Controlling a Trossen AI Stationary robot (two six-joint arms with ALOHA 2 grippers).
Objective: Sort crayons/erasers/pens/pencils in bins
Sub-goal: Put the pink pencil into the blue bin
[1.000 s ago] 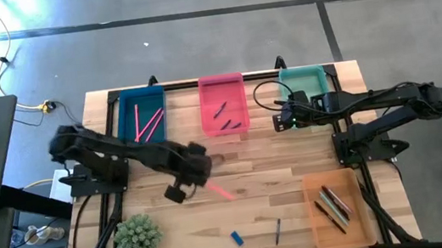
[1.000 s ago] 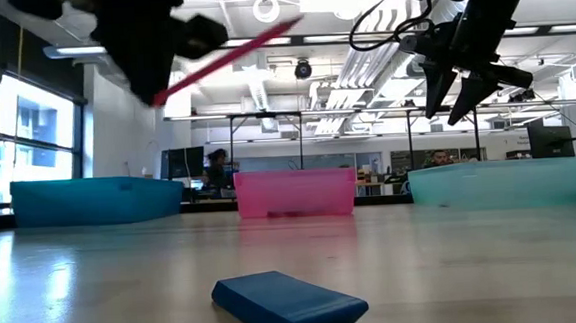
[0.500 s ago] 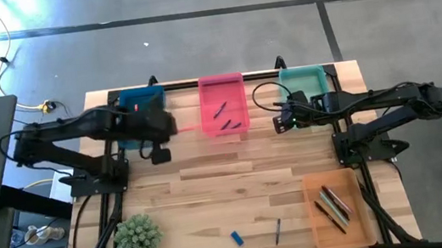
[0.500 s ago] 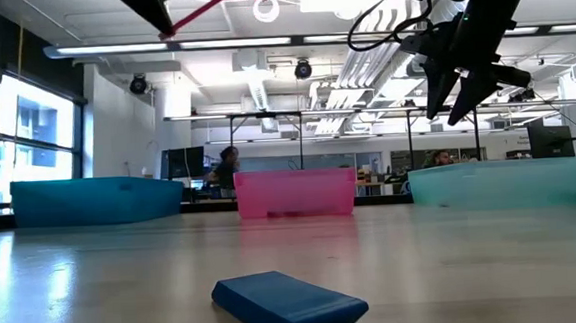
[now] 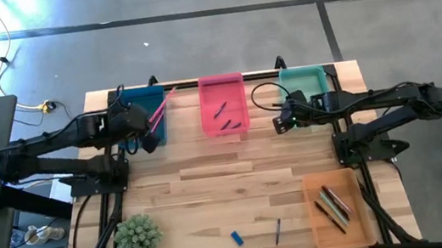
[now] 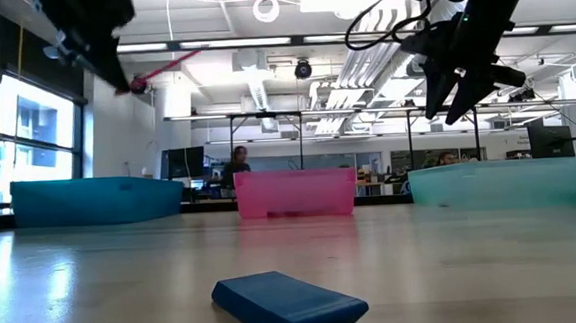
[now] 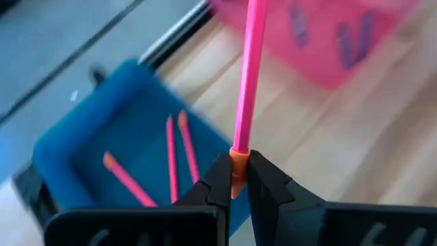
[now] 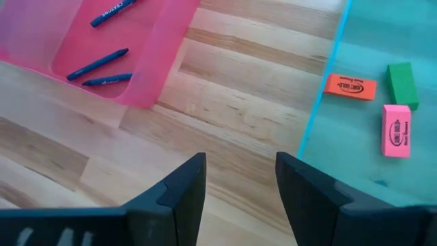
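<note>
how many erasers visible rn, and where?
4. An orange eraser, a green eraser and a pink eraser lie in the teal bin. A blue eraser lies on the table. Others may be hidden.

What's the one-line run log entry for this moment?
left gripper: shut on pink pencil, over dark blue bin | right gripper: open, empty, near teal bin | blue eraser: on table

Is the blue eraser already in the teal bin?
No, the blue eraser lies on the table near its front edge, far from the teal bin.
</note>
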